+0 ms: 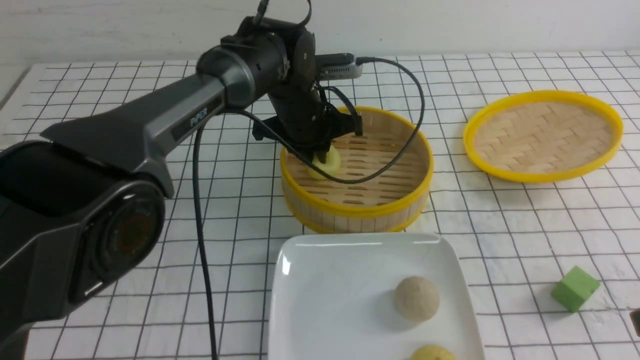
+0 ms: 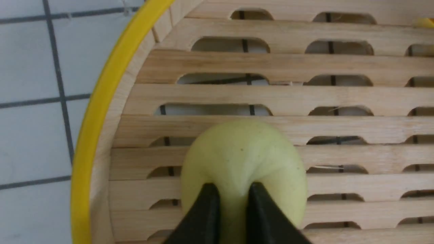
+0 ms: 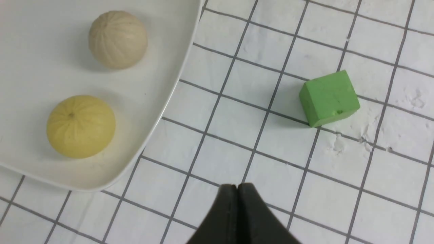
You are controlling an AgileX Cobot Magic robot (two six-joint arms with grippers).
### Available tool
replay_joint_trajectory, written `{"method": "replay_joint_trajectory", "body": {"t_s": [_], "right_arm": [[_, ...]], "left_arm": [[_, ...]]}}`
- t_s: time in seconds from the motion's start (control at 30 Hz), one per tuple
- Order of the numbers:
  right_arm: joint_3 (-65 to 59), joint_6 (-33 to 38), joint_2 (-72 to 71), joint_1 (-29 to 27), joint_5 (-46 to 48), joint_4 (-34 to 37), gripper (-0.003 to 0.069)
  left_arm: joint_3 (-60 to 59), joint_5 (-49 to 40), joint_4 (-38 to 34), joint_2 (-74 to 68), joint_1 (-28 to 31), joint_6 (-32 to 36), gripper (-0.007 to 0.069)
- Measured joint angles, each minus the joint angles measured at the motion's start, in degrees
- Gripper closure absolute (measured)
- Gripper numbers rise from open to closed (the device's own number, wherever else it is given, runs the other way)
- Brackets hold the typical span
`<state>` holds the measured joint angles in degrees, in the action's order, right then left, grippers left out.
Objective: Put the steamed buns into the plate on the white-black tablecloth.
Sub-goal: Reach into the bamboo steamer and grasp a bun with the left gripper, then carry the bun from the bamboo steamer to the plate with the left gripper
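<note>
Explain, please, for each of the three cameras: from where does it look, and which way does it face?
Front: between the arms, facing forward over plate and steamer; left arm shows.
Left wrist: on that arm, facing down into the steamer; left jaws pinch a bun.
Right wrist: on that arm, facing down at cloth and cube; right jaws shut.
Shared: front and left wrist, steamer; front and right wrist, plate and cube.

Yellow-green bun [image 2: 244,159], beige bun [image 1: 417,299], yellow bun [image 3: 81,126] — white plate [image 1: 340,300] — black-gridded white tablecloth [image 1: 510,220].
</note>
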<state>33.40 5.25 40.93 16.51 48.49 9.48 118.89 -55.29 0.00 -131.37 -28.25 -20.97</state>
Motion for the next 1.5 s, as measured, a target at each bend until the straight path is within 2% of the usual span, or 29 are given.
{"method": "replay_joint_trajectory", "body": {"t_s": [0.07,0.33,0.43,0.5,0.63,0.7,0.8,0.9,1.0,1.13,1.2,1.27,1.3,1.33,1.37,1.4,1.5], "right_arm": [[0.0,0.0,0.0,0.0,0.0,0.0,0.0659],[-0.1,0.0,0.0,0.0,0.0,0.0,0.0655],[-0.1,0.0,0.0,0.0,0.0,0.1,0.0655],[-0.1,0.0,0.0,0.0,0.0,0.1,0.0655],[-0.1,0.0,-0.1,0.0,0.0,0.1,0.0655],[-0.1,0.0,-0.1,0.0,0.0,0.1,0.0655],[-0.1,0.0,-0.1,0.0,0.0,0.5,0.0651],[-0.1,0.0,-0.1,0.0,0.0,0.7,0.0648],[-0.1,0.1,-0.1,0.0,0.0,2.7,0.0647],[0.3,1.8,-0.2,0.0,2.3,3.7,0.0647],[1.1,2.0,-0.7,0.0,4.4,3.9,0.0647],[2.6,2.0,-3.2,0.0,8.9,4.1,0.0646],[2.7,2.0,-3.9,0.0,9.2,4.1,0.0646],[3.3,1.6,-7.3,0.0,11.9,4.1,0.0646],[3.4,1.6,-8.3,0.0,12.2,4.1,0.0646],[3.5,0.7,-12.9,0.0,13.9,3.9,0.0645],[3.0,0.2,-21.9,0.0,14.1,3.8,0.0644]], "left_arm": [[0.1,-1.2,0.6,1.6,-0.1,0.1,0.0601],[10.0,-13.6,3.8,17.2,0.0,1.2,0.0603],[8.8,-15.6,3.2,24.9,0.0,5.0,0.0603],[3.8,-15.6,1.1,29.0,0.0,6.1,0.0603],[-16.4,-15.6,-7.7,36.1,-0.6,7.8,0.0601],[-25.4,-15.5,-9.5,37.1,-1.6,8.4,0.0597],[-42.1,-8.4,-10.6,36.4,-5.7,8.7,0.0586],[-50.3,2.8,-10.8,34.0,-9.5,8.9,0.0566],[-54.5,9.1,-11.2,30.2,-12.3,8.1,0.0526],[-54.8,12.2,-11.8,28.2,-13.1,5.2,0.0421],[-54.8,12.5,-11.8,28.2,-13.2,4.7,0.0368],[-54.4,12.4,-11.1,28.5,-13.2,4.5,0.0267],[-54.3,12.3,-10.9,28.7,-13.2,4.5,0.0259],[-53.7,11.9,-10.3,29.1,-13.2,4.4,0.0200],[-53.5,11.7,-10.2,29.2,-13.2,4.4,0.0194],[-52.6,10.9,-9.9,29.6,-13.2,4.2,0.0155],[-50.8,8.6,-9.8,30.4,-13.2,2.5,0.0135]]}}
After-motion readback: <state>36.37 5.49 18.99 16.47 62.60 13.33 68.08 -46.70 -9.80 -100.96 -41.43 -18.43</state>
